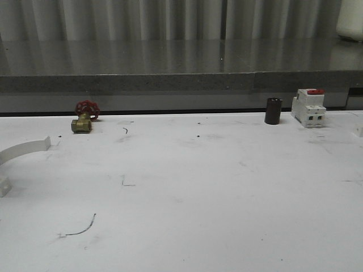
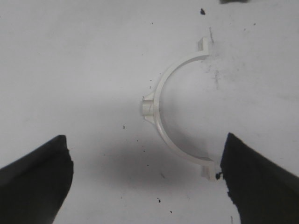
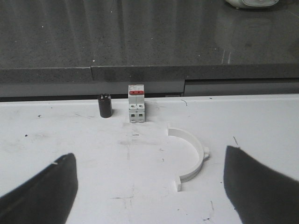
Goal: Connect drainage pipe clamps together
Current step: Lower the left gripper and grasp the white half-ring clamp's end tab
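Observation:
One drainage pipe clamp (image 1: 22, 148), a white half-ring band, lies flat at the table's far left edge and is partly cut off by the frame. In the left wrist view this clamp (image 2: 164, 84) lies on the white table just ahead of my left gripper (image 2: 147, 186), one end tab close to the inner edge of one dark finger (image 2: 259, 182). The jaws stand wide apart with nothing between them. The other clamp (image 3: 198, 161) lies flat ahead of my right gripper (image 3: 149, 186), which is open and empty.
A brass valve with a red handwheel (image 1: 85, 117) sits at the back left. A black cylinder (image 1: 273, 110) and a white circuit breaker with a red switch (image 1: 309, 106) stand at the back right, before a grey counter ledge (image 1: 170, 82). A thin dark scratch marks the table top near the front.

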Available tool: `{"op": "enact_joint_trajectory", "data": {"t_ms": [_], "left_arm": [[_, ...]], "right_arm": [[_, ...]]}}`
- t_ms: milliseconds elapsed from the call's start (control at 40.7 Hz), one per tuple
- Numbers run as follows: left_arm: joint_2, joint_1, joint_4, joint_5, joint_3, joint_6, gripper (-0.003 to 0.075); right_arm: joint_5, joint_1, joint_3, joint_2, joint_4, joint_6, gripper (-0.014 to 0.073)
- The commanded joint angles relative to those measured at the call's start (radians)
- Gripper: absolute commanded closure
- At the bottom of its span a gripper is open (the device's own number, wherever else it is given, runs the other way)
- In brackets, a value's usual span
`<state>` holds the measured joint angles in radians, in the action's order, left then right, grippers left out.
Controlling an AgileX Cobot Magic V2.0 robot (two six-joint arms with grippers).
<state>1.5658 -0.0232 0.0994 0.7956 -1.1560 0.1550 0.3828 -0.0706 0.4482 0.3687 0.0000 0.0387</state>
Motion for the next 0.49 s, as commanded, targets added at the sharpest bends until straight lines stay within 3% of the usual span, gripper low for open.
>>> {"op": "enact_joint_trajectory", "data": {"t_ms": [0, 467], "left_arm": [[0.070, -0.002, 0.011, 0.038, -0.105, 0.028, 0.0115], [0.359, -0.002, 0.080, 0.123, -0.260, 0.106, 0.0132]], "right_arm": [[-0.070, 0.000, 0.033, 0.015, -0.006, -0.005, -0.0057], [-0.070, 0.000, 0.033, 0.015, -0.006, -0.005, -0.0057]]}}
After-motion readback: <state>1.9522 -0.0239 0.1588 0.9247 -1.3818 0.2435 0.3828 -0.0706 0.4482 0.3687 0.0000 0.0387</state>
